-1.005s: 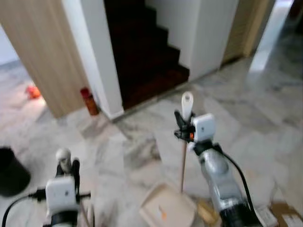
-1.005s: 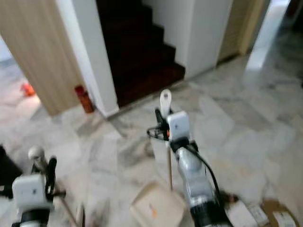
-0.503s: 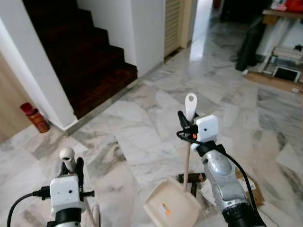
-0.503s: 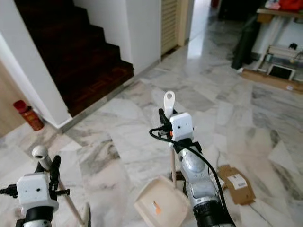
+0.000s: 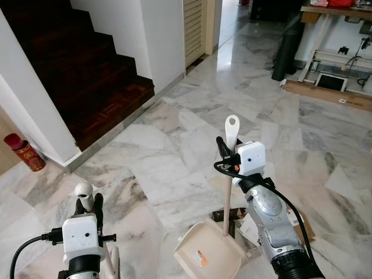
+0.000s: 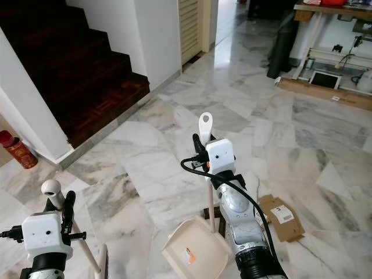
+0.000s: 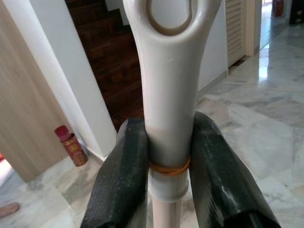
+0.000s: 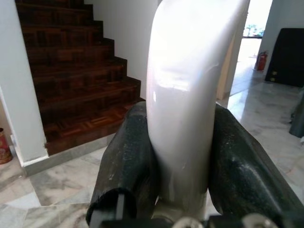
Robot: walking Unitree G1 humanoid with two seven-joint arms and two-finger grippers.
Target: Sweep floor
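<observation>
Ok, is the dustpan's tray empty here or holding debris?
Empty, as far as shows: the dustpan tray's beige inside is bare except an orange sticker. The right hand holds its handle upright.

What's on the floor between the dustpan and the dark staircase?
Nothing: in the left eye view, only bare marble floor lies between the dustpan and the staircase.

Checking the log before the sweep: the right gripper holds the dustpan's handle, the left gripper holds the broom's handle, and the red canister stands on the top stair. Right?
Not quite. The red canister stands on the marble floor beside the white wall, as the left eye view shows. The right gripper does hold the dustpan, the left gripper the broom.
</observation>
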